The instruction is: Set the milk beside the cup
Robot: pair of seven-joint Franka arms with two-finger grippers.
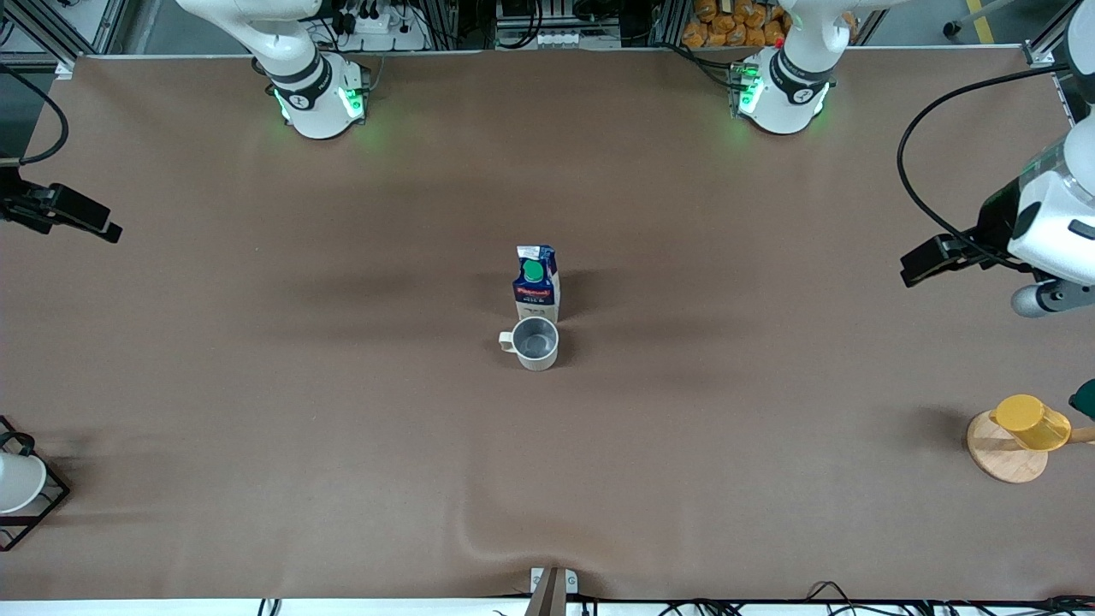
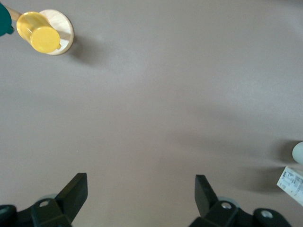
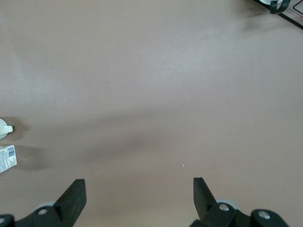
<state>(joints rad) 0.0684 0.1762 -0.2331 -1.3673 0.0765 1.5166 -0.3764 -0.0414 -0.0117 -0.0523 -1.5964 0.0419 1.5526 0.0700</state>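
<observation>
table [image 1: 257, 411]: brown cover, holds all items. left gripper [image 2: 141, 197] and right gripper [image 3: 139, 196]: both up over bare table at their own ends, fingers spread wide, nothing held, waiting. milk [image 1: 537, 283]: dark-blue and white carton, green cap, upright mid-table, just beside cup [image 1: 534, 343], farther from camera. placement looks done; nothing left.

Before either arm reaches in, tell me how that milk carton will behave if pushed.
The milk carton stands upright, tall on a narrow base, so a high push would probably tip it. It stands close to the beige mug, so a shove toward the camera would likely knock that. Its paperboard walls may dent under a firm squeeze.
</observation>
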